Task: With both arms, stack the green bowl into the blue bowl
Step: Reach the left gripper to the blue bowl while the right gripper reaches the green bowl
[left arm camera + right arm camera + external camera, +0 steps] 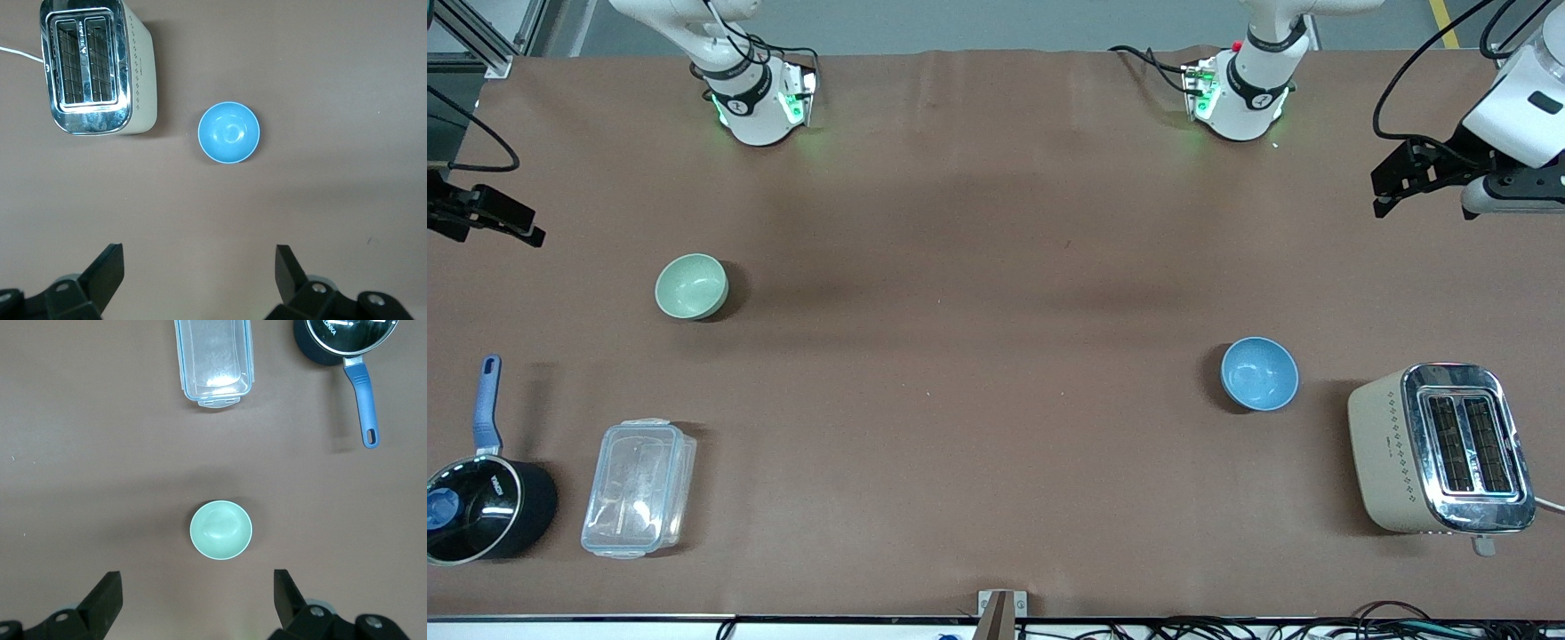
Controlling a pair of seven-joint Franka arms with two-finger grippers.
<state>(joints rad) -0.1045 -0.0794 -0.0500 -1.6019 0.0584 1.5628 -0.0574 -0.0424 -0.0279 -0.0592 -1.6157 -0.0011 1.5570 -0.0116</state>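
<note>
sitting apart, pale green bowl (691, 286) and sky-blue bowl (1259, 373); left claw (200, 270), right claw (198, 593) spread wide.

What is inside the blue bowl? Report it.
Nothing: the blue bowl sits upright on the table and shows only its bare inside. The green bowl stands apart, equally bare. What lies under either is covered.

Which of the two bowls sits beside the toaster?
The blue bowl, right by the toaster. The green bowl sits toward the right arm's end.
</note>
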